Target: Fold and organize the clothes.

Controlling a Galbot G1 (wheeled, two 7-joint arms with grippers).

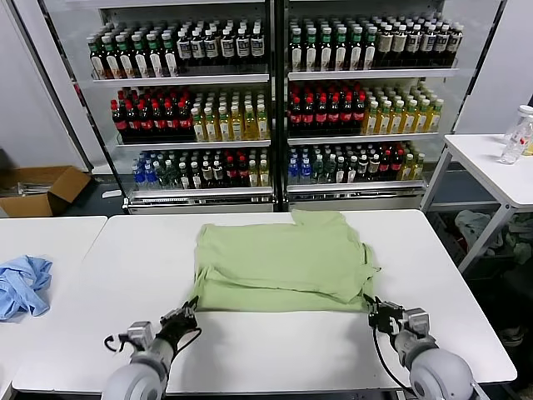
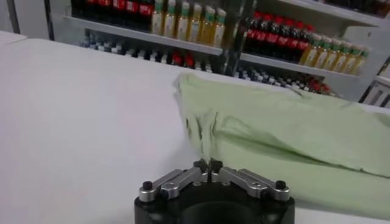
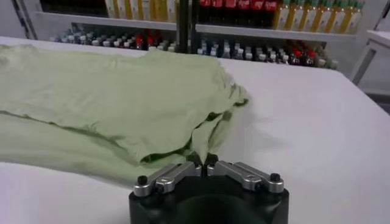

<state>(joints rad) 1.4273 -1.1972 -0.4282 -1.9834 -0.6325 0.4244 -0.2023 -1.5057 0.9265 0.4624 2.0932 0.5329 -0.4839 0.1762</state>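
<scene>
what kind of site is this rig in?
Likely a mock retail or lab space: glass-door drink coolers full of bottles, white tables, a cardboard box on the floor. Green shirt lies half folded.

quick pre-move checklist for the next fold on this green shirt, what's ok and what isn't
1. Left hand shut on the near left corner of the polo shirt: ok, cloth puckers at its tips in the left wrist view.
2. Right hand shut on the near right corner: ok, cloth bunches at its tips.
3. Shirt lying flat: not ok, the right edge is rumpled.
4. Both grips level along the near hem: ok in the head view.
5. Every layer caught in each grip: cannot tell.
6. Blue garment away from the fold: ok, it lies on the side table.
</scene>
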